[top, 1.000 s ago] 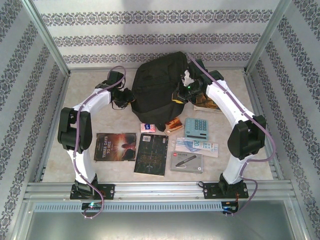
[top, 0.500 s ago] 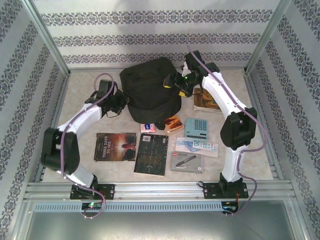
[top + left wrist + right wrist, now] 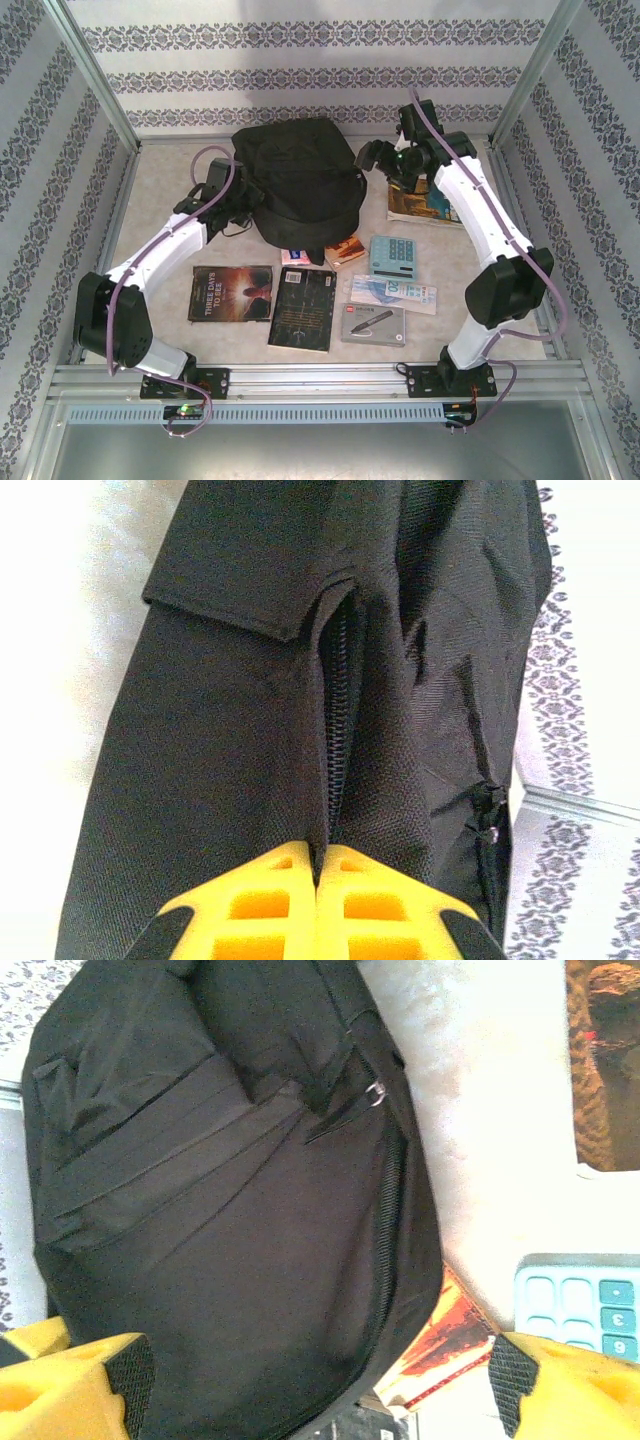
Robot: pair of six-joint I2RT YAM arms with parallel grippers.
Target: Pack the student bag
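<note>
Pale worktop [image 3: 180, 240], patterned walls [image 3: 300, 80]; student bag [image 3: 300, 180] lay at 12 o'clock; left claw [image 3: 318, 880] pinched shut on its zipper seam [image 3: 335, 730] at 9, probably steadying it; right claw [image 3: 372, 158] gaped wide at 3, holding nothing.

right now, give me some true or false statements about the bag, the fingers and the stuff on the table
1. The left fingers are shut on the student bag beside a zipper. True.
2. The right fingers are clamped on the bag. False: they stand wide open, holding nothing.
3. The calculator is packed inside the bag. False: it lies out on the table, apart from the bag.
4. A small book lies partly under the bag's near edge. True.
</note>
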